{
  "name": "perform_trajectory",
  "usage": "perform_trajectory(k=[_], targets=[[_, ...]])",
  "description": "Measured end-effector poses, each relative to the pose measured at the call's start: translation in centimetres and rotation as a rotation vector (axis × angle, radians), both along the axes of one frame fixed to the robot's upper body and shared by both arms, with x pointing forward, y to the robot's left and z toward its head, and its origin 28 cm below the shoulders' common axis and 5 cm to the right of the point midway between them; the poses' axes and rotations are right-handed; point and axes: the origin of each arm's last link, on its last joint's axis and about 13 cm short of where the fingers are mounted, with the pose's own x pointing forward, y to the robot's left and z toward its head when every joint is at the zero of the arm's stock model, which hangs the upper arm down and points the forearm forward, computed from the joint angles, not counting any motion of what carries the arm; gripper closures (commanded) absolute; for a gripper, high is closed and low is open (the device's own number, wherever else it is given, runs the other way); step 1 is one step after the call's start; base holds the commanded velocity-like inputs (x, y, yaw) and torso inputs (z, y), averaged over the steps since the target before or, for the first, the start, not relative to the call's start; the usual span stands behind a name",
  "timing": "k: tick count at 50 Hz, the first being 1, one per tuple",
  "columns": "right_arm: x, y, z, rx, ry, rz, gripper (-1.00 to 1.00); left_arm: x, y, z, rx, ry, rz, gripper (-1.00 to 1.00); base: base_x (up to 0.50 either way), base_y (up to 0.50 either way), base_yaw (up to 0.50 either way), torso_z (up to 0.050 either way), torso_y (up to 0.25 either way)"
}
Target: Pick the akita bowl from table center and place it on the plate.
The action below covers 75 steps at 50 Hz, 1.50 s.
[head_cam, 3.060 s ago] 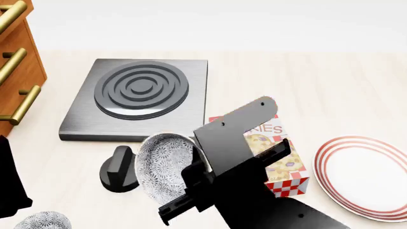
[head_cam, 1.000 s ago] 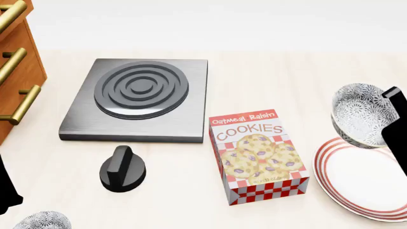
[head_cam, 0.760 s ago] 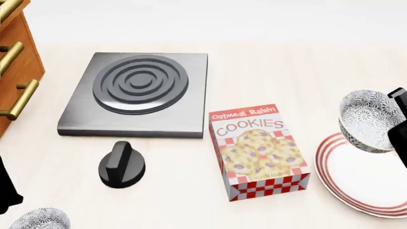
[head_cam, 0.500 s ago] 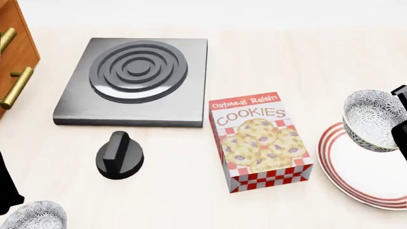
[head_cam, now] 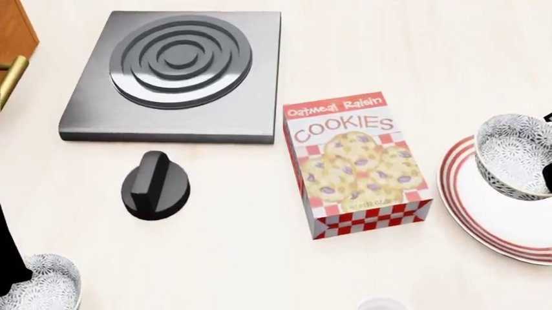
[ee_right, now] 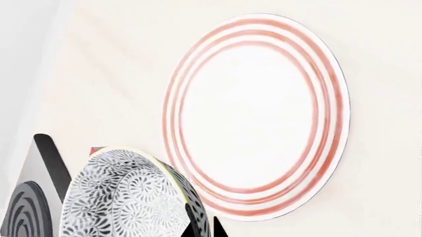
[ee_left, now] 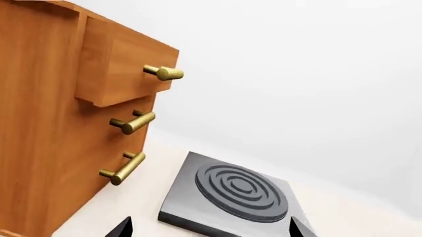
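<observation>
- The bowl (head_cam: pixel 516 155) hangs at the 3 o'clock edge of the head view, over the 9 o'clock rim of the plate (head_cam: pixel 483 216), seemingly not yet resting on it.
- The right gripper (ee_right: pixel 204 228) pinches the bowl's rim; only a dark sliver of one finger shows in the wrist view, tight against the rim, so I take it as clamped on the bowl.
- The relation that matters: the plate's middle lies toward 4 o'clock from the bowl in the head view, so the bowl looks to need a short shift that way, then a drop.
- The bowl is round with no long axis; its mouth tips slightly toward 3 o'clock instead of sitting level.
- The right arm is the one at the plate. The left gripper (ee_left: pixel 207 231) is well apart, facing the burner (ee_left: pixel 228 195) and drawers (ee_left: pixel 79 123), its two tips spread with nothing between them.
- The plate is bare and the held bowl is empty.
- A second bowl (head_cam: pixel 39 290) sits at 7 o'clock, also empty.
- The cookie box (head_cam: pixel 358 161) stands near the plate at its 9 o'clock, a thing to keep clear of.
</observation>
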Motion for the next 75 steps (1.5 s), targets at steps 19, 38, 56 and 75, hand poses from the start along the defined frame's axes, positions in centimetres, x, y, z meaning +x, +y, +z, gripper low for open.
perform_trajectory(k=[19, 38, 56, 75], targets=[[0.4, -0.7, 0.3, 0.034, -0.020, -0.017, 1.00, -0.1, 0.1, 0.2, -0.011, -0.008, -0.007, -1.00, 0.00, 0.00, 0.00, 0.001, -0.038], [0.6, -1.1, 0.8, 0.054, -0.040, -0.034, 1.00, -0.3, 0.0, 0.2, -0.012, -0.010, -0.018, -1.00, 0.00, 0.00, 0.00, 0.001, -0.028], [3.0, -1.7, -1.6, 0.113, -0.017, -0.040, 1.00, -0.5, 0.2, 0.4, -0.016, -0.015, -0.012, -1.00, 0.00, 0.00, 0.00, 0.000, 0.000], [3.6, -2.7, -2.8, 0.131, -0.013, -0.100, 1.00, -0.7, 0.2, 0.6, -0.018, -0.022, -0.014, -1.00, 0.00, 0.00, 0.00, 0.000, 0.000]])
